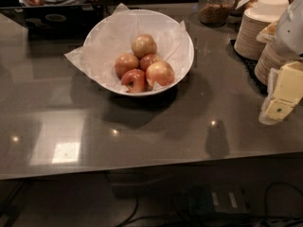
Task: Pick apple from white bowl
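Note:
The white bowl [188,56], lined with crinkled white paper, stands on the grey counter at the middle back. Several apples lie in it. The apple [160,73], orange-red over pale yellow and the largest, lies at the front right of the pile. A darker red apple [135,81] lies to its left and a paler tan-yellow apple [144,45] behind. My gripper [279,98], cream-coloured under a white arm housing, hangs at the right edge of the view, well right of the bowl and above the counter. It holds nothing that I can see.
Stacks of tan paper plates [251,32] stand at the back right, just behind my gripper. A glass jar [215,6] stands behind the bowl. A dark laptop [57,20] and a person's hands are at the back left. The counter's front edge [142,169] runs across, with cables below.

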`<state>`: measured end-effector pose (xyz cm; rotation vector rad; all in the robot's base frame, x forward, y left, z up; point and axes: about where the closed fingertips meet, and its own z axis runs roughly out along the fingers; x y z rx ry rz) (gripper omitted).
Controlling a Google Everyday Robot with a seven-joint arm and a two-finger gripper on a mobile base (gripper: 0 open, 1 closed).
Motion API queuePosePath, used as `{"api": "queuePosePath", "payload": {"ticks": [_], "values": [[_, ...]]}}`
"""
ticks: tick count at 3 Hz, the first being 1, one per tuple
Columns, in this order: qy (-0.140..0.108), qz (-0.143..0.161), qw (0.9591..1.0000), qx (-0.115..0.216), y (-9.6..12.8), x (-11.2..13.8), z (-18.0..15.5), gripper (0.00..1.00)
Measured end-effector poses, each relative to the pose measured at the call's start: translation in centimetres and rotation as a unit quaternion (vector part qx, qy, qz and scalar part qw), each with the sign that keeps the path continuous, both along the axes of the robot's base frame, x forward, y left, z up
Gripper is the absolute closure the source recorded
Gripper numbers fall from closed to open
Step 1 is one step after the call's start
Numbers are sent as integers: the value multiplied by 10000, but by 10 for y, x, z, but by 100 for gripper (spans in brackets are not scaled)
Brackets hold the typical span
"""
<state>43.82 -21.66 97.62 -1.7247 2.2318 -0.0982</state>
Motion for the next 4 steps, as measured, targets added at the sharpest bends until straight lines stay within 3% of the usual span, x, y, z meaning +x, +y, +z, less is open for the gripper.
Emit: {"api": "queuePosePath", "payload": {"ticks": [1, 2, 4], "values": [[-94, 19, 9999, 54, 3, 4, 4, 0], [-288, 218, 9990, 260, 21, 22, 13, 0], [-557, 800, 9924, 757, 73, 53, 40, 0]]}}
